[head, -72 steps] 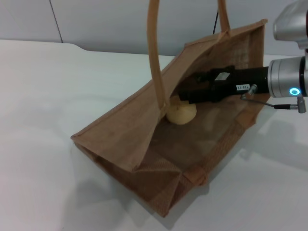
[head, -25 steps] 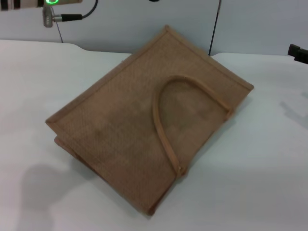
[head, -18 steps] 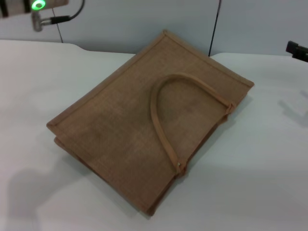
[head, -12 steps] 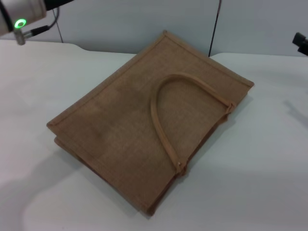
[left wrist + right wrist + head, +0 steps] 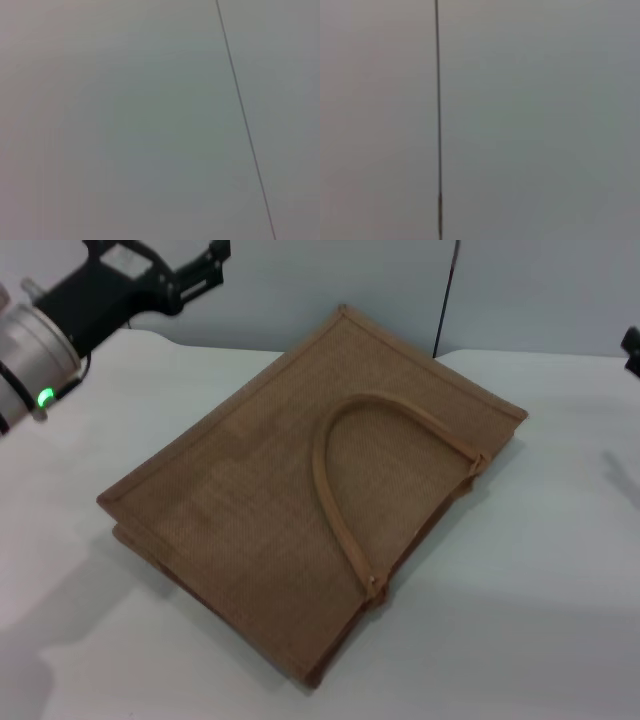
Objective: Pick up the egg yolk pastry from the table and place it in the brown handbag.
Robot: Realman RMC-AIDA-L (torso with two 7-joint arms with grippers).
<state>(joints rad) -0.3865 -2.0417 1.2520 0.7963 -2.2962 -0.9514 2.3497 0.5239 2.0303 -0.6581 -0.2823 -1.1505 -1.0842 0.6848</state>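
The brown handbag [image 5: 300,490] lies flat and closed on the white table [image 5: 540,620], one looped handle [image 5: 345,440] resting on its upper face. The egg yolk pastry is hidden from view. My left gripper [image 5: 190,258] is raised over the table's far left corner, clear of the bag, open and empty. Only a small dark tip of my right gripper [image 5: 632,348] shows at the right edge, away from the bag. Both wrist views show only a plain grey wall with a thin dark line.
A grey wall panel [image 5: 540,290] with a dark vertical seam [image 5: 446,295] stands behind the table. Bare white tabletop lies to the left, right and front of the bag.
The right gripper left the open bag, where the pastry lay, and the bag now lies flat and closed. Over the last second my left arm swung down into view at the far left.
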